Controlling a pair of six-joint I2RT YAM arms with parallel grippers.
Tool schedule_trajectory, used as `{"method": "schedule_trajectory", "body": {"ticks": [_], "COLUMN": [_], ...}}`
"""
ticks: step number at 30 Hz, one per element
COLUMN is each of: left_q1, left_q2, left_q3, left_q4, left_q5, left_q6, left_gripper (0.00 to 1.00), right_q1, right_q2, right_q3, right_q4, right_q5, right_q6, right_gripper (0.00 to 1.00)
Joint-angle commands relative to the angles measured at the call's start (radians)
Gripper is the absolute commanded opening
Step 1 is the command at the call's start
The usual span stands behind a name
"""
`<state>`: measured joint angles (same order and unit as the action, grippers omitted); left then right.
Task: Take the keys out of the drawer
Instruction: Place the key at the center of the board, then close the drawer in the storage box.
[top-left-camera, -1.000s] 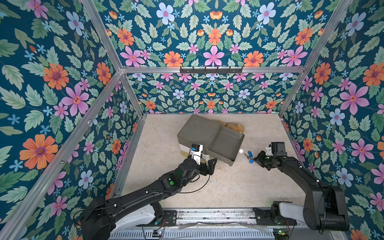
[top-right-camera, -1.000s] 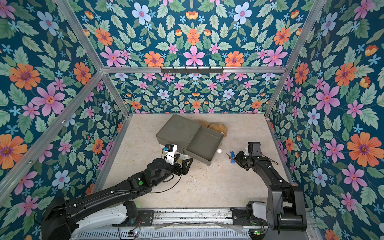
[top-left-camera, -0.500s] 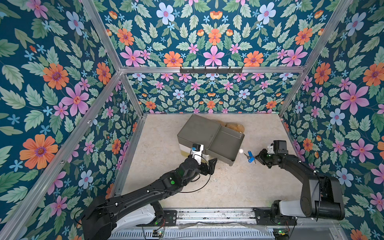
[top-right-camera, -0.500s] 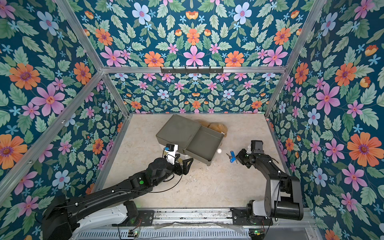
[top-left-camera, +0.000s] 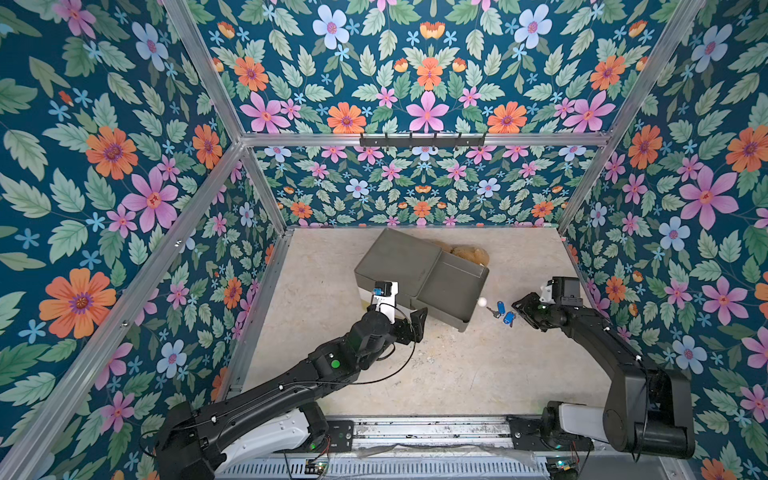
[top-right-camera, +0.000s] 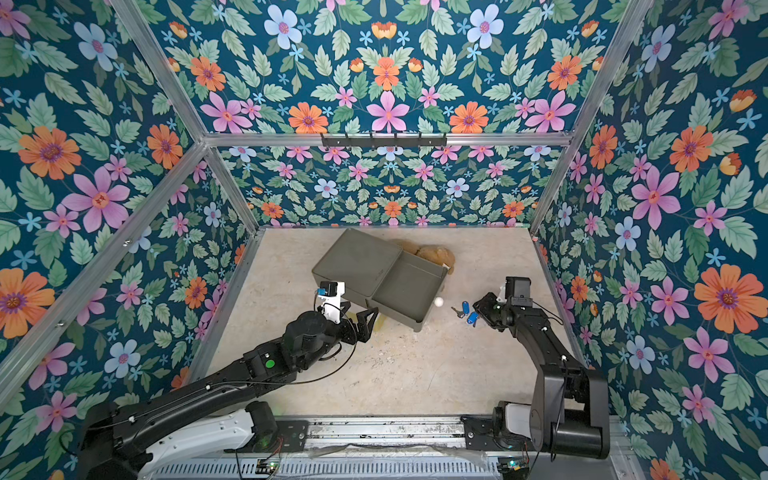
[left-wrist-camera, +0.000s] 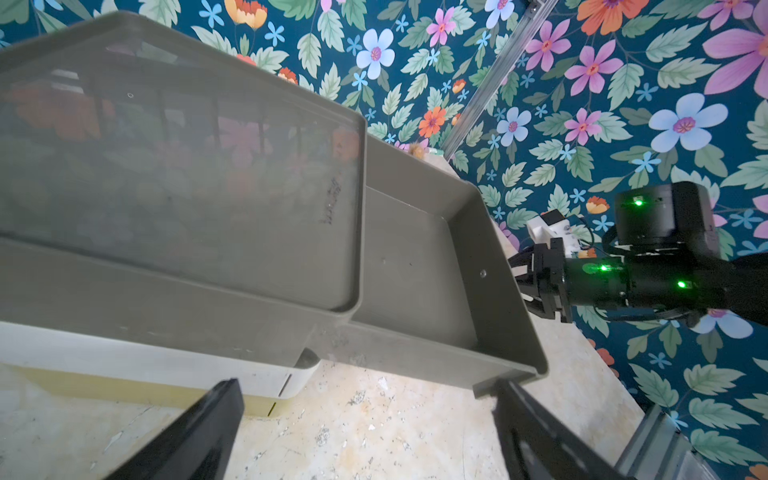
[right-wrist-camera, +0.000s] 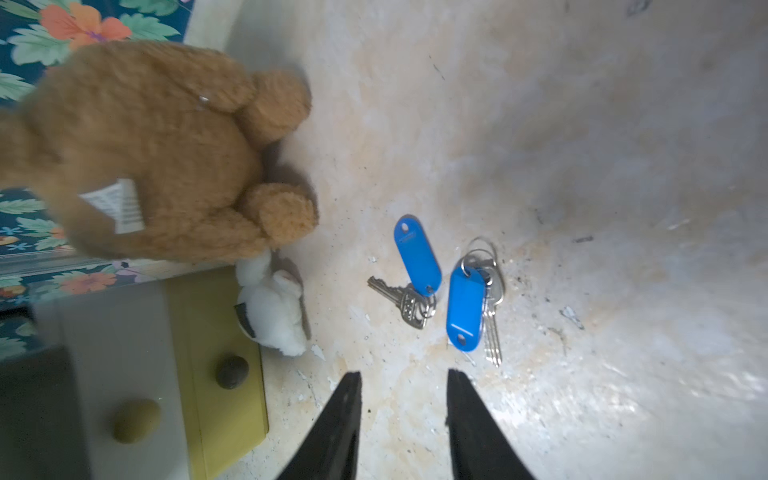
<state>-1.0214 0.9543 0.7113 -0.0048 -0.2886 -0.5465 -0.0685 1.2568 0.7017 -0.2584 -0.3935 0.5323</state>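
Parted since the earlier frame, where they were shut, the jaws of the right gripper (right-wrist-camera: 403, 374) stand partly open and hold nothing. Just beyond their tips lie the keys (right-wrist-camera: 465, 311), each on a blue tag, flat on the table (right-wrist-camera: 582, 124), right of centre in both top views: set down clear of the drawer (top-left-camera: 451, 286), whose visible floor is bare. The left gripper (left-wrist-camera: 365, 432), jaws wide and empty, waits beside the drawer's corner, probably to steady it.

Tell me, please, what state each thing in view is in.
Grey drawer: pulled open, visible part empty.
Yellow drawer: shut.
Blue-tagged keys: out of the drawer, lying on the tabletop.
Right gripper: open, empty.
Left gripper: open, empty.
Teddy bear: lying untouched.
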Motion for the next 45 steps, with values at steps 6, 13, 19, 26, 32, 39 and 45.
{"method": "schedule_trajectory", "body": {"ticks": [6,13,19,26,32,39,45], "left_q1": [0.115,0.381,0.42,0.46,0.472,0.474,0.475], "left_q2": [0.039,0.192,0.386,0.432,0.444,0.459,0.46], "left_q3": [0.237,0.458,0.618,0.575,0.544,0.527,0.524], "left_q4": [-0.244,-0.343,-0.437,-0.403,-0.388,-0.38,-0.371], "left_q5": [0.057,0.39,0.483,0.537,0.544,0.542,0.55], "left_q6": [0.041,0.04,0.054,0.021,0.029,0.033,0.033], "left_gripper": [0.99,0.99,0.99,0.99,0.99,0.99,0.99], "right_q1": [0.001,0.017,0.088,0.144,0.155,0.168,0.196], "right_q2": [-0.164,-0.221,-0.221,-0.181,-0.134,-0.066,-0.005], "right_q3": [0.046,0.062,0.074,0.081,0.096,0.137,0.17], "right_q4": [-0.035,-0.066,-0.1,-0.086,-0.051,-0.017,0.011], "right_q5": [-0.153,-0.28,-0.295,-0.298,-0.297,-0.292,-0.285], "right_q6": [0.03,0.055,0.052,0.054,0.06,0.061,0.065], "right_gripper": [0.52,0.54,0.54,0.54,0.54,0.54,0.54]}}
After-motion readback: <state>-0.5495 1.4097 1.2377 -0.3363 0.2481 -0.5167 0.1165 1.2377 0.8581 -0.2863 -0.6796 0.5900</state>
